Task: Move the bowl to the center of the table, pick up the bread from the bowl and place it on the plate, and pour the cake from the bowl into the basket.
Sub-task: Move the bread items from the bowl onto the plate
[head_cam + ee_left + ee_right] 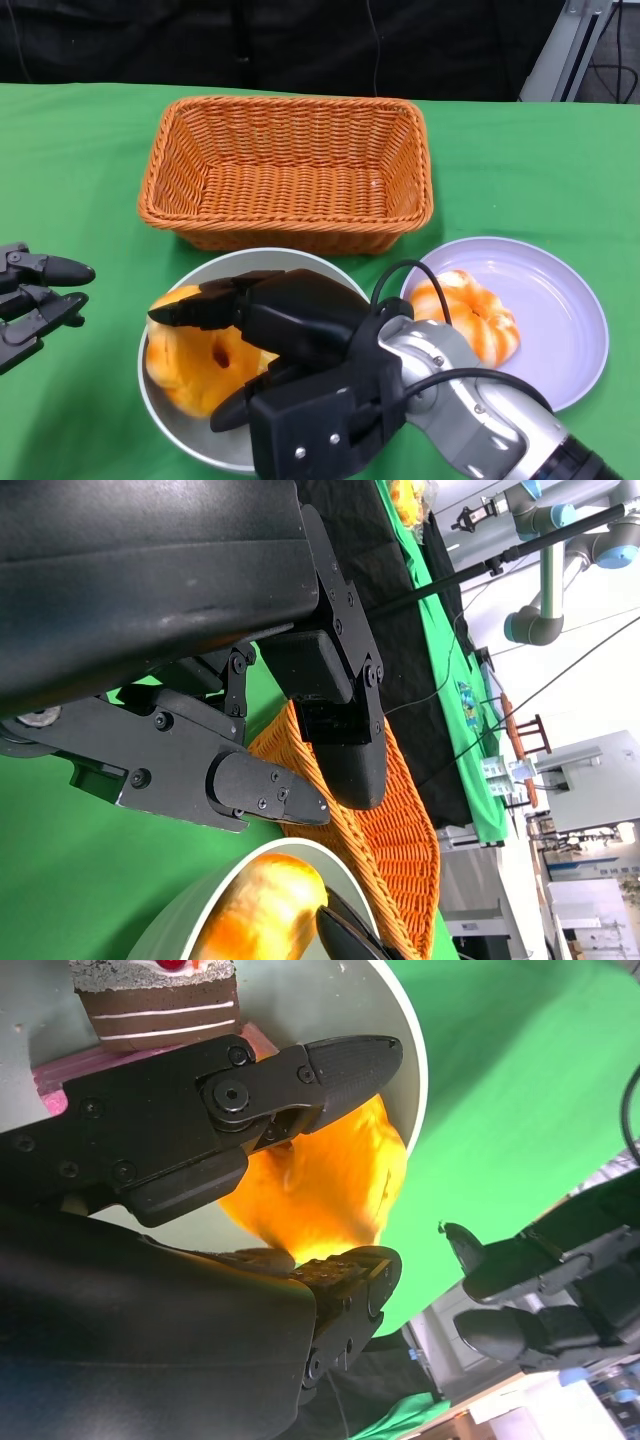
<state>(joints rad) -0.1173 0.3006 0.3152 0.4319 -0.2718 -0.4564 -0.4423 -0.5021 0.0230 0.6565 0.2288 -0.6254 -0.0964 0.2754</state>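
The white bowl (250, 256) sits in front of me, just before the basket (290, 170). An orange bread (185, 372) lies in it, also seen in the right wrist view (320, 1195). My right hand (290, 340) reaches into the bowl and has this bread between its open fingers and thumb. A chocolate cake slice (160, 995) on a pink base stands in the bowl behind the hand; the head view hides it. A second orange bread (470, 315) lies on the lilac plate (560, 300). My left hand (35, 300) hovers shut to the left of the bowl.
The woven orange basket holds nothing and stands at the back centre, close to the bowl's far rim. The plate stands just to the bowl's right. Green cloth covers the table (80, 180). A grey stand (580, 50) rises beyond the far right edge.
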